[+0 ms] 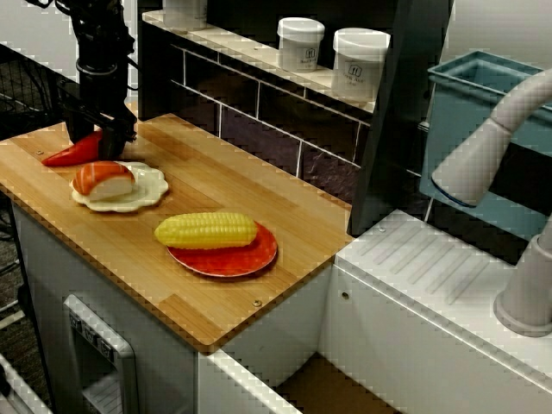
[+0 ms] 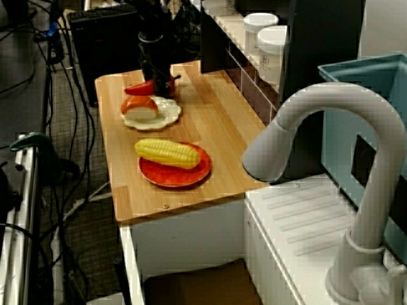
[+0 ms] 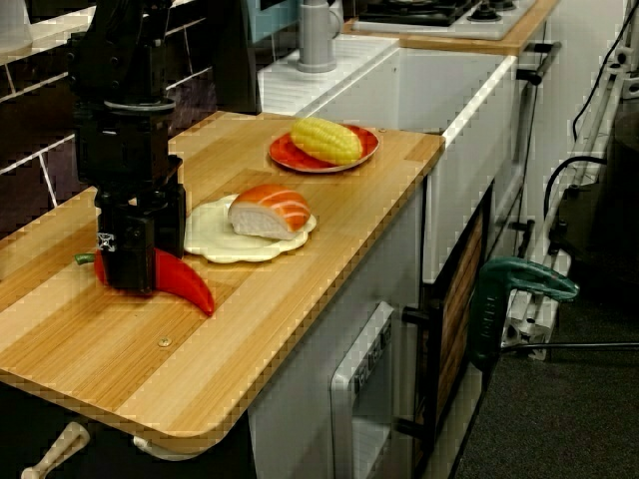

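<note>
On the pale wooden counter (image 1: 241,172), which takes up most of each view, everything of note sits in a loose row running from the sink end to the far end. Against the counter's one short edge stands the white sink unit (image 1: 431,285) with its grey curved tap (image 1: 492,147), and along the counter's back edge rises a dark tiled wall with a shelf carrying two white lidded jars (image 1: 300,43). Over the counter's end farthest from the sink the black robot arm comes straight down, and its gripper (image 3: 148,271) is lowered almost to the wood there. Nearest the sink end of the counter lies a round red plate (image 1: 233,257), and a yellow corn cob (image 1: 207,230) rests lengthwise across it, overhanging the rim on one side. Around the counter's middle sits a cream scalloped plate (image 1: 142,194) bearing a piece of salmon sushi (image 1: 103,179), orange on top of white rice. Just beyond that plate, towards the counter's far end, lies a red chilli pepper (image 3: 190,287) on the wood; its pointed tip sticks out free, while its thick stem end sits between the gripper's fingers, which are drawn in narrowly and press against its sides, so the gripper has hold of the pepper while it rests on the counter.
</note>
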Robot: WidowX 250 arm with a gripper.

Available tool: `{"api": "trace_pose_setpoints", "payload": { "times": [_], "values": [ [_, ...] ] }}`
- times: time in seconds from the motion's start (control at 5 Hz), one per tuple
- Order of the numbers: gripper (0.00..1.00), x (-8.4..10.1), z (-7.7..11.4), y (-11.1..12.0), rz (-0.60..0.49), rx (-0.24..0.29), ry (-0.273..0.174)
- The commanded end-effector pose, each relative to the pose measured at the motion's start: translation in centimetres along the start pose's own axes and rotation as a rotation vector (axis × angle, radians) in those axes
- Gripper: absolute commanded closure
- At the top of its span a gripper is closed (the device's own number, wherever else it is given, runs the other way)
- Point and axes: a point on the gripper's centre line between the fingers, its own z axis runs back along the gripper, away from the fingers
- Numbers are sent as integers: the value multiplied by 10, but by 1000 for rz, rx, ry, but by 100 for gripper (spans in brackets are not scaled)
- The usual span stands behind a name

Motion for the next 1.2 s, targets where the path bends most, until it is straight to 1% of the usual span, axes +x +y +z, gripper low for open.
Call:
{"api": "trace_pose_setpoints", "payload": {
  "times": [0.0, 0.2, 0.4, 0.6, 0.8, 1.0],
  "values": [
    [100, -7, 28, 15, -2, -9, -17],
    [100, -14, 69, 30, -51, -30, -45],
    [100, -25, 97, 43, -125, -56, -73],
    [100, -26, 110, 38, -331, -123, -120],
    [100, -37, 113, 19, -453, -135, -198],
    [100, -51, 112, -10, -551, -111, -271]
  ]
}}
